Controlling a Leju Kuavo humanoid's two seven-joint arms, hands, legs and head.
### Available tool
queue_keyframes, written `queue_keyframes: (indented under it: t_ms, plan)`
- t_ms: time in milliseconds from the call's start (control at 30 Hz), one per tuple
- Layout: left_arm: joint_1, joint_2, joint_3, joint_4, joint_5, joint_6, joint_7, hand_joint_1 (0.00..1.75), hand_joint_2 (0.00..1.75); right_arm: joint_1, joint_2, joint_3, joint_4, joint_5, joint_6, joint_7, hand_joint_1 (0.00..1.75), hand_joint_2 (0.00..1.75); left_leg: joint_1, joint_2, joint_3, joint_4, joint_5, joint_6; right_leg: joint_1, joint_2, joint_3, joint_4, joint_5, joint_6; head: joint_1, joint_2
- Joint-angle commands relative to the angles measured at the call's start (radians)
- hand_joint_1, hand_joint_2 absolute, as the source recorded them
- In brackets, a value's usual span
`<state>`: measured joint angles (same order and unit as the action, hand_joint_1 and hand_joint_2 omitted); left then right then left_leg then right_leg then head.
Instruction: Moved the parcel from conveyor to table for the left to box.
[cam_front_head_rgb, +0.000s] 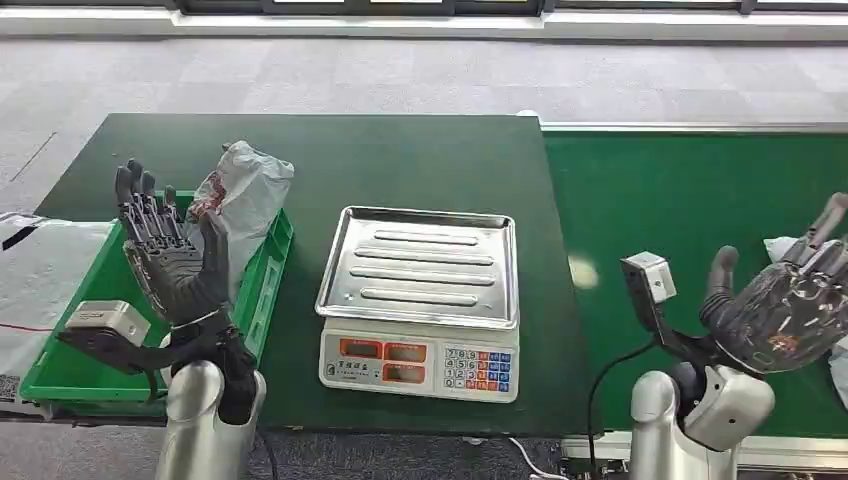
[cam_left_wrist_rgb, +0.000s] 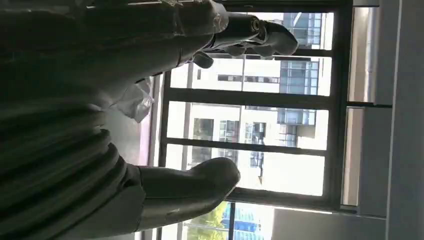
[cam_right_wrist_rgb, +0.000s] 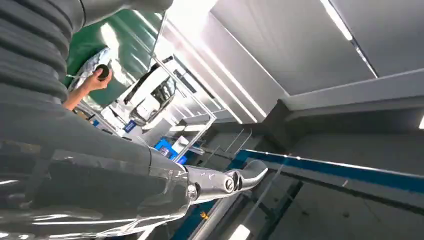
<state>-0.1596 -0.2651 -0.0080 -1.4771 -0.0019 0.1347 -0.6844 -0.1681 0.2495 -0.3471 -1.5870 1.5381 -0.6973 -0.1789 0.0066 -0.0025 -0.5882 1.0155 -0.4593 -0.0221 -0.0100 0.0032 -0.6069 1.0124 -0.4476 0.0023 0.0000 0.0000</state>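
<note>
A: Entry, head view. Where is the parcel?

B: A white plastic-wrapped parcel (cam_front_head_rgb: 243, 192) lies in the green crate (cam_front_head_rgb: 262, 290) at the table's 9 o'clock side, leaning on the crate's far end and sticking up above its rim. Another white wrapped item (cam_front_head_rgb: 790, 248) sits on the green conveyor (cam_front_head_rgb: 680, 200) at 3 o'clock, partly hidden by the right hand.

A: Hands?

B: Left hand (cam_front_head_rgb: 165, 250) is raised upright over the crate, palm toward the scale, fingers spread wide, holding nothing; the parcel is just beyond it at its 1 o'clock. Right hand (cam_front_head_rgb: 790, 300) hovers over the conveyor's near edge, fingers apart, palm empty. The right wrist view (cam_right_wrist_rgb: 95, 165) agrees: nothing between thumb and fingers.

A: What is between the two sides?

B: An electronic scale (cam_front_head_rgb: 420, 300) with a bare steel pan, centred on the dark green table (cam_front_head_rgb: 400, 150), squarely between crate and conveyor. A white sheet (cam_front_head_rgb: 40, 270) lies at the crate's 9 o'clock, off the table.

A: Anyone nearby?

B: Right wrist view shows a person's hand (cam_right_wrist_rgb: 92, 80) holding a small dark object near the belt.
</note>
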Motion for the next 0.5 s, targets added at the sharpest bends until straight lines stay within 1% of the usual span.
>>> queue_keyframes:
  t_ms: [33,67,100,133,167,200,233,300,333,367,400,433,467,500]
  plan:
    - [0.059,-0.005,-0.078,0.098,-0.029,0.017,-0.007,0.00,1.75,0.008,-0.165,0.064,0.169,0.033,-0.001,0.139,0.00,1.75,0.000,-0.001,0.005,-0.005,0.001,0.001,0.000,-0.001,0.006,-0.005,0.000,0.000,0.000,0.000]
    - [0.064,-0.005,-0.076,0.102,-0.022,0.016,-0.013,0.00,1.75,0.018,-0.236,0.103,0.197,0.033,-0.001,0.205,0.00,1.75,0.000,-0.001,0.005,-0.004,0.000,0.001,0.000,-0.001,0.005,-0.004,0.000,0.000,0.000,0.000]
    - [0.070,-0.004,-0.072,0.101,-0.006,0.009,-0.014,0.00,1.75,0.017,-0.276,0.153,0.223,0.033,-0.001,0.278,0.00,1.75,0.000,-0.002,0.006,-0.006,0.001,0.002,0.001,-0.003,0.008,-0.007,0.001,0.001,0.000,0.000]
    - [0.074,-0.001,-0.073,0.098,-0.009,0.012,-0.014,0.00,1.75,0.017,-0.308,0.180,0.251,0.033,-0.001,0.321,0.00,1.75,0.000,-0.001,0.005,-0.004,0.000,0.001,0.001,-0.001,0.006,-0.005,0.000,0.001,0.000,0.000]
    - [0.092,0.006,-0.079,0.091,-0.013,0.016,-0.014,0.00,1.75,0.008,-0.392,0.271,0.311,0.033,-0.001,0.452,0.00,1.75,0.000,0.000,0.005,-0.004,0.000,0.002,0.001,-0.001,0.007,-0.006,0.001,0.001,0.000,0.000]
    - [0.107,0.010,-0.081,0.081,-0.016,0.022,-0.014,0.00,1.75,0.000,-0.365,0.232,0.344,0.033,-0.001,0.431,0.00,1.75,0.000,0.000,0.007,-0.006,0.000,0.002,0.001,0.000,0.008,-0.008,0.001,0.001,0.000,0.000]
    - [0.113,0.011,-0.082,0.079,-0.015,0.024,-0.014,0.00,1.75,-0.002,-0.387,0.233,0.366,0.033,-0.001,0.450,0.00,1.75,0.000,0.001,0.005,-0.003,0.000,0.002,0.000,0.001,0.006,-0.005,0.001,0.001,0.000,0.000]
    - [0.137,0.016,-0.078,0.064,0.001,0.021,-0.014,0.00,1.75,-0.040,-0.416,0.179,0.532,0.033,-0.001,0.482,0.00,1.75,0.000,0.002,0.004,-0.003,-0.001,0.002,0.000,0.001,0.005,-0.004,0.001,0.001,0.000,0.000]
    - [0.139,0.015,-0.074,0.063,0.008,0.018,-0.014,0.00,1.75,-0.057,-0.443,0.198,0.590,0.033,-0.001,0.511,0.00,1.75,0.000,0.002,0.006,-0.004,-0.001,0.003,-0.001,0.001,0.007,-0.006,0.001,0.002,0.000,0.000]
    - [0.142,0.016,-0.070,0.064,0.011,0.020,-0.014,0.00,1.75,-0.071,-0.428,0.156,0.604,0.033,-0.001,0.490,0.00,1.75,0.000,0.002,0.007,-0.005,-0.001,0.004,-0.001,0.001,0.009,-0.008,0.001,0.002,0.000,0.000]
    - [0.142,0.016,-0.063,0.065,0.009,0.020,-0.014,0.00,1.75,-0.097,-0.455,0.115,0.683,0.033,-0.001,0.467,0.00,1.75,0.001,0.002,0.006,-0.003,-0.002,0.003,-0.001,0.001,0.007,-0.005,0.000,0.001,0.000,0.000]
    - [0.149,0.027,-0.065,0.073,-0.001,0.043,-0.007,0.00,1.75,-0.152,-0.542,0.187,0.832,0.033,-0.001,0.582,0.00,1.75,0.001,0.001,0.005,-0.003,-0.002,0.004,-0.001,0.000,0.006,-0.005,0.000,0.001,0.000,0.000]
    - [0.161,0.035,-0.061,0.062,0.003,0.046,-0.008,0.00,1.75,-0.180,-0.554,0.112,0.860,0.000,-0.001,0.493,0.00,1.75,-0.001,0.000,0.006,-0.004,-0.001,0.004,-0.001,-0.002,0.008,-0.006,0.001,0.002,0.000,0.000]
    - [0.169,0.037,-0.058,0.052,0.003,0.047,-0.008,0.00,1.75,-0.190,-0.551,0.064,0.864,-0.019,-0.001,0.440,0.00,1.75,-0.001,0.000,0.003,-0.002,-0.002,0.005,-0.003,-0.002,0.005,-0.004,0.000,0.003,0.000,0.000]
